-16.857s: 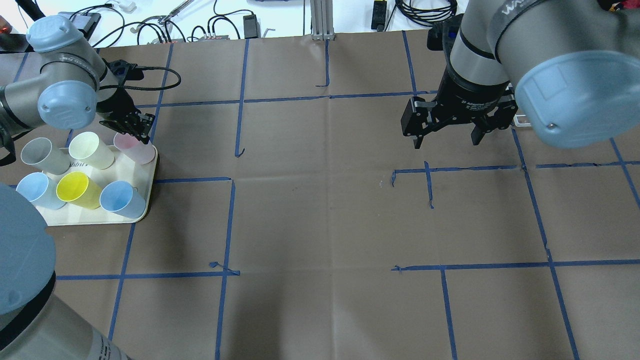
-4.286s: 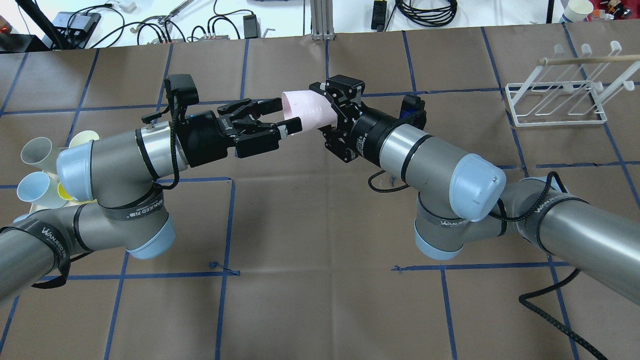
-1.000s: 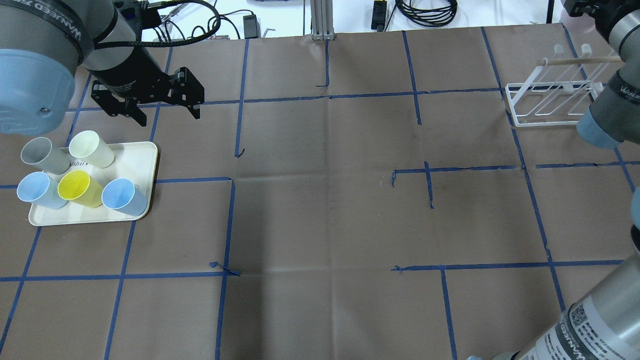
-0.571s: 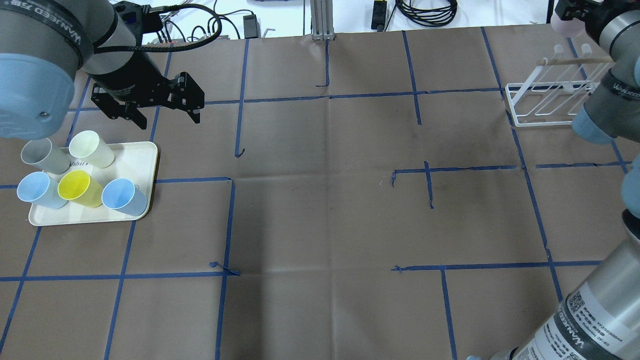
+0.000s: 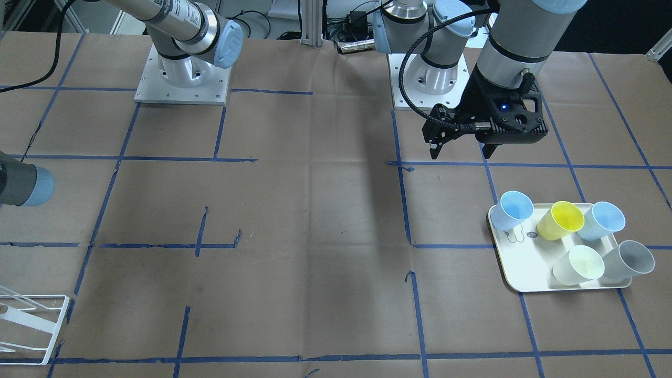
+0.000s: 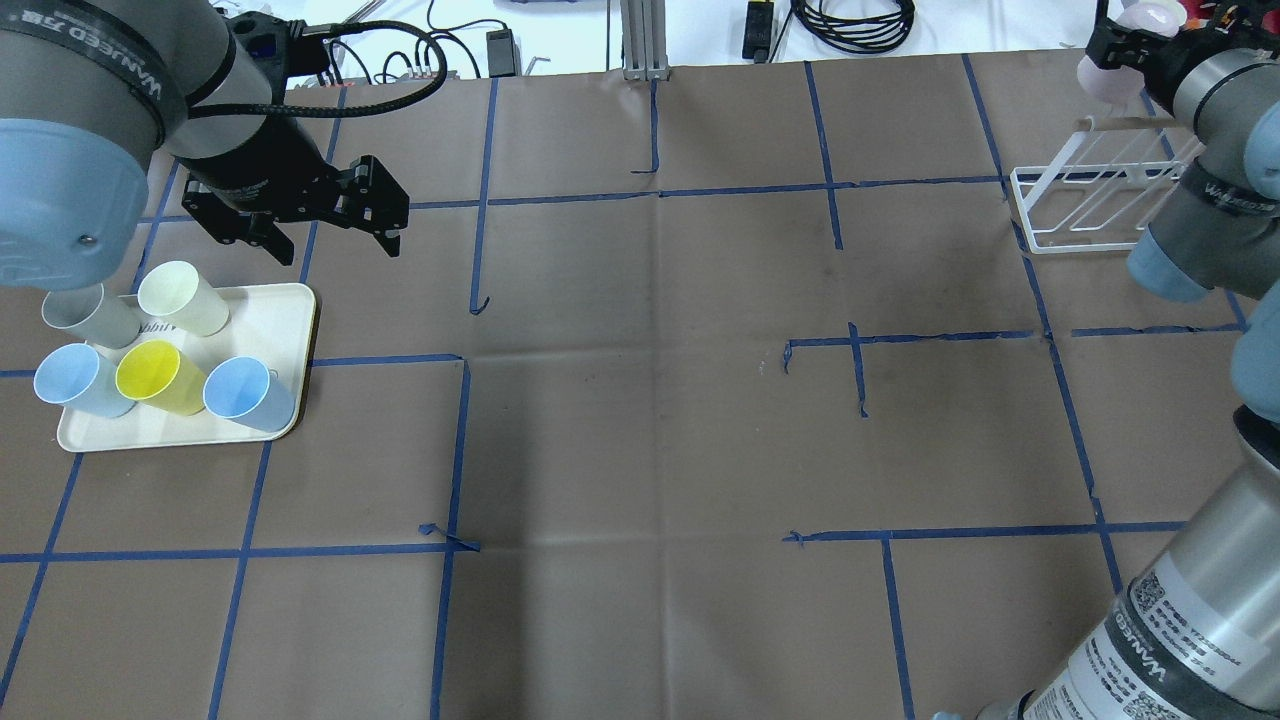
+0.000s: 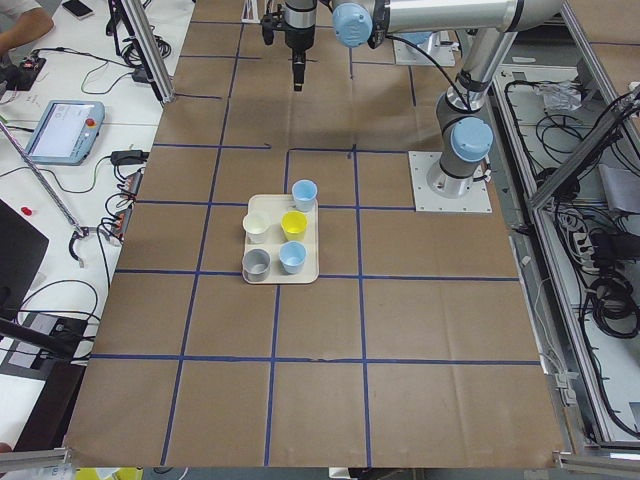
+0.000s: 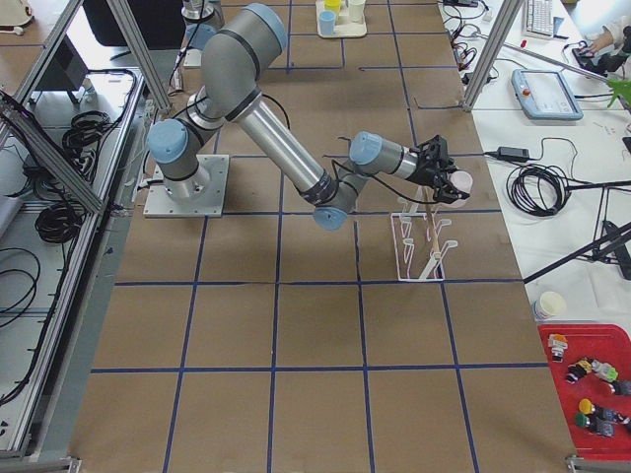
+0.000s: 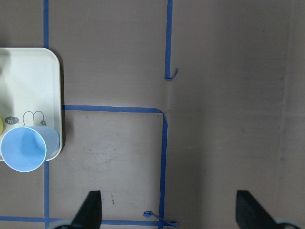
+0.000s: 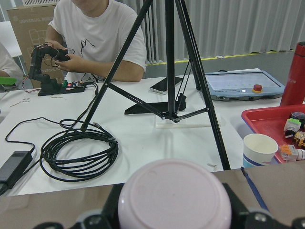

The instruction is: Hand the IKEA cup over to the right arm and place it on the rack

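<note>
The pink IKEA cup (image 6: 1100, 78) is held in my right gripper (image 6: 1115, 50), up over the far side of the white wire rack (image 6: 1100, 205). The right wrist view shows the cup's round base (image 10: 174, 200) between the fingers (image 10: 95, 222). The exterior right view shows the cup (image 8: 459, 184) just above the rack's rods (image 8: 419, 246). My left gripper (image 6: 330, 215) is open and empty, hovering just beyond the cream tray (image 6: 285, 310). Its two fingertips (image 9: 90, 207) stand wide apart over bare table.
The tray holds several cups: grey (image 6: 85, 312), cream (image 6: 180, 298), yellow (image 6: 158, 378) and two blue (image 6: 245, 398). The rack's corner shows at the front-facing view's lower left (image 5: 31, 325). Cables, a tripod and a paper cup (image 10: 259, 148) lie beyond the table's far edge.
My right gripper has moved rightward with the pink cup, over the rack's far side. My left gripper has moved away, risen and opened.
</note>
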Robot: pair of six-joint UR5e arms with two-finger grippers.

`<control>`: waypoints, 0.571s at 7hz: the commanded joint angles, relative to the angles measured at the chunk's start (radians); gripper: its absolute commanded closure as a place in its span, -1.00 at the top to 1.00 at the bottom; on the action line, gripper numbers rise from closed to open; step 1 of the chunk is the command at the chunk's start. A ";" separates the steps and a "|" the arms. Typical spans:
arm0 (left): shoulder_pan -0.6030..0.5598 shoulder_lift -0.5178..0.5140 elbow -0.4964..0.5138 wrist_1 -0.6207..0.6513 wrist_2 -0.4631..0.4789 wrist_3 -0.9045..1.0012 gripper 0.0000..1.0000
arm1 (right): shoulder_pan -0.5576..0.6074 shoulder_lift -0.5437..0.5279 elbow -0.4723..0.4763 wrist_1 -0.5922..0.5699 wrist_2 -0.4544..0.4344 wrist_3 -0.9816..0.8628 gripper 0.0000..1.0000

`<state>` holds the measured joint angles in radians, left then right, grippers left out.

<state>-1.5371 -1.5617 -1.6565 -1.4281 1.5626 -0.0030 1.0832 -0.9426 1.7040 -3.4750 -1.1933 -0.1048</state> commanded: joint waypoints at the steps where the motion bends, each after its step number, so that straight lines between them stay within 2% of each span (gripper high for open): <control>1: 0.000 0.000 0.000 0.000 -0.001 0.027 0.98 | -0.002 -0.011 0.032 0.002 0.000 0.001 -0.48; 4: 0.002 0.000 0.001 -0.027 0.000 0.055 0.99 | -0.006 -0.016 0.048 0.002 -0.002 -0.001 -0.48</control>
<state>-1.5366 -1.5616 -1.6558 -1.4417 1.5630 0.0468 1.0787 -0.9569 1.7488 -3.4730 -1.1944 -0.1050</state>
